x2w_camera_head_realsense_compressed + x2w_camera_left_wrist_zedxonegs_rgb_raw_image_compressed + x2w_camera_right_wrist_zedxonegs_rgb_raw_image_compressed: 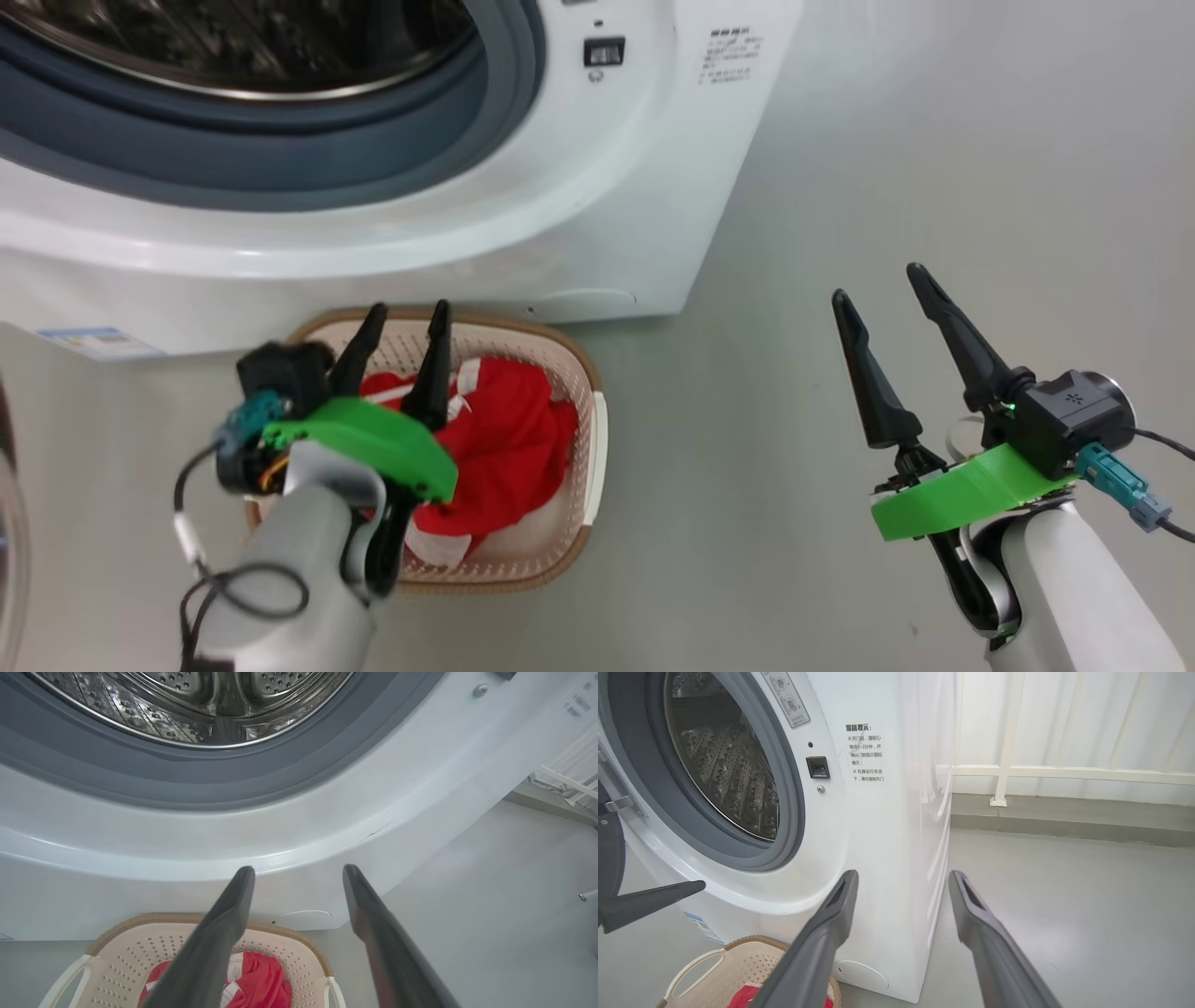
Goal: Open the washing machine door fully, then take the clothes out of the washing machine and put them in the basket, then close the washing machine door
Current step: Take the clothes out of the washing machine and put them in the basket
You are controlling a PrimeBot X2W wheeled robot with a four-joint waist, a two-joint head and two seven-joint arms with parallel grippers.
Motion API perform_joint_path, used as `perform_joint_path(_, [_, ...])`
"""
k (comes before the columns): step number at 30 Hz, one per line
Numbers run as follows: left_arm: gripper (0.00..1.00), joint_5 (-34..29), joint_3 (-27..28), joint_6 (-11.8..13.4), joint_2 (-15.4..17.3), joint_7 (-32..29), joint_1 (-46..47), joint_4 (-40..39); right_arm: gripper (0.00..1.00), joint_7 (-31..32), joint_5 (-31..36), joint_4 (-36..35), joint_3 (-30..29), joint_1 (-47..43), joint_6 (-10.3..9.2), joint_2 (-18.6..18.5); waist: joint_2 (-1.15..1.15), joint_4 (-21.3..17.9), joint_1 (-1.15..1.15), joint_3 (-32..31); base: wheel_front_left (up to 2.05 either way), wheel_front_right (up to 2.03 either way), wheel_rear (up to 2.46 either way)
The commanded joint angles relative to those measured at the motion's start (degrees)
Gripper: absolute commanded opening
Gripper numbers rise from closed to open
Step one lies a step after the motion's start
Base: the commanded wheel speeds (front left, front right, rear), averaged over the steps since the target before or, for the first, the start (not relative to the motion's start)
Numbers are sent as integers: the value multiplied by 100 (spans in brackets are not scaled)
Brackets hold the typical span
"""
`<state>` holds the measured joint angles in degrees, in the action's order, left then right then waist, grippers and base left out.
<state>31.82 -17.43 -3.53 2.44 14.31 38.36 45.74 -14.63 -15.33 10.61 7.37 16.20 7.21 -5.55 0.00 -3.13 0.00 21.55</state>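
The washing machine (pixel 579 215) stands open, and the part of its steel drum (pixel 205 704) that I see is bare metal. The washing machine door (pixel 608 849) shows as a dark edge at the left of the right wrist view, swung away from the opening. On the floor in front sits the basket (pixel 569 359), with the red and white clothes (pixel 509 439) lying in it. My left gripper (pixel 408 313) hovers over the basket, open, with nothing between its fingers. My right gripper (pixel 878 285) is off to the right above the floor, open and empty.
Grey floor (pixel 887 168) spreads out to the right of the machine. A white railing (pixel 1008 765) and a low kerb run along the far wall. The basket (pixel 140 919) stands close against the machine's front, under the drum opening.
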Motion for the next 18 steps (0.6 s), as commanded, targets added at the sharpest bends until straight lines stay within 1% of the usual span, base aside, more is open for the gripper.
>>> perform_joint_path(1, [100, -190, 242, 128, 210, 67, -313, -401, 100, -37, 113, -94, 21, -139, 28, 13, 0, 81, 0, -351, 0, 0, 0])
perform_joint_path(3, [100, -415, 363, 267, 249, 68, -604, -873, 100, -37, 157, -41, -66, -198, 28, 39, 0, 104, 0, -502, 0, 0, 0])
perform_joint_path(6, [100, -692, 474, 385, 286, 68, -1027, -1437, 100, -37, 237, 32, -172, -281, 28, 64, 0, 145, 0, -730, 0, 0, 0])
perform_joint_path(8, [100, -827, 513, 386, 310, 68, -1278, -1747, 100, -37, 283, 65, -234, -345, 28, 83, 0, 179, 0, -886, 0, 0, 0])
perform_joint_path(9, [100, -827, 513, 386, 310, 68, -1278, -1747, 100, -37, 283, 65, -234, -345, 28, 83, 0, 179, 0, -886, 0, 0, 0])
perform_joint_path(18, [100, -1161, 719, 386, 449, 68, -2159, -2674, 100, -37, 434, 99, -487, -682, 28, 169, 0, 322, 0, -1491, 0, 0, 0])
